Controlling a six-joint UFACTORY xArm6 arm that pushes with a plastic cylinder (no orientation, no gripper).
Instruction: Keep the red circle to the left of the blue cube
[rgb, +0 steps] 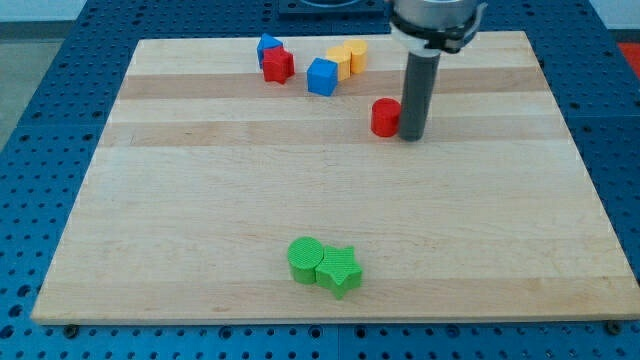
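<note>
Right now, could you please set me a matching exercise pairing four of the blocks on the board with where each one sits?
Blocks:
1. red circle
2. blue cube
3. green star
4. red star

Places:
A. beside the green circle, near the view's bottom
B. just left of my tip
C. against a blue block at the view's top
D. left of the yellow blocks

Pairs: 1-B, 2-D, 3-A, 4-C
</note>
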